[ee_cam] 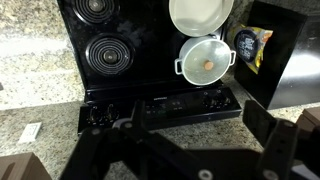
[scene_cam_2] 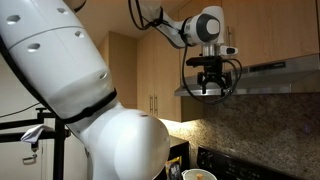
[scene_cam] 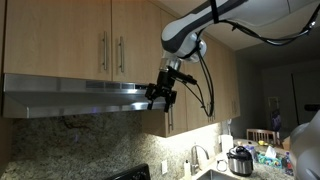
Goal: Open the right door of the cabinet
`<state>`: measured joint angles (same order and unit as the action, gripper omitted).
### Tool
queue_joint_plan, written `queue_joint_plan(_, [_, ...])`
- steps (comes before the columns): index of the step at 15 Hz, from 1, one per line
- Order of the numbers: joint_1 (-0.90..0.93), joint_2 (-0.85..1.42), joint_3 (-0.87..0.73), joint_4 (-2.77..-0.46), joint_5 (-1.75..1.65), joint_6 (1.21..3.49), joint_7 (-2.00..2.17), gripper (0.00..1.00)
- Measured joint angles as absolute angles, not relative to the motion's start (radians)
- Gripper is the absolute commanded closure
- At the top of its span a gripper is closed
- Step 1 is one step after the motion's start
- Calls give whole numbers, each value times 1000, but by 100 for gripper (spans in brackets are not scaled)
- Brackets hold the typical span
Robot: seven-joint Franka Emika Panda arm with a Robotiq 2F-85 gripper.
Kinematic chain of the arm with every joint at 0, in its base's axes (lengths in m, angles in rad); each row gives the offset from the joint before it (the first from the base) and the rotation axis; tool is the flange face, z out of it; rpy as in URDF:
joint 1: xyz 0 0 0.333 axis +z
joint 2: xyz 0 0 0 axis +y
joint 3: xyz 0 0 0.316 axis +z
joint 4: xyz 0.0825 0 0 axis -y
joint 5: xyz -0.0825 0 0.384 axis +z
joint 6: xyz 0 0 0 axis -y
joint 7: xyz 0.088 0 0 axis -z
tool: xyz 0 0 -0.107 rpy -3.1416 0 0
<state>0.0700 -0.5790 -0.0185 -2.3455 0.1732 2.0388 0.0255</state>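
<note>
Cabinet (scene_cam: 90, 25) above range hood (scene_cam: 70, 95), both doors shut. Right door (scene_cam: 142, 45) – bar handle at left edge, untouched. Gripper (scene_cam: 160, 98) – by hood's right end, below door, jaws spread, empty.

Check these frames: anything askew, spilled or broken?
Nothing stands out. On the cabinet, the right door and its twin sit shut and level; on the stove the lidded pot and white dish sit flat, with no spill visible on the counter.
</note>
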Motion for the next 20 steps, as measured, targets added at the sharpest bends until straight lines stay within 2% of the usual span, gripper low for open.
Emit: queue_joint_plan(20, [70,-579,-18,-2345,173,2039,26,0])
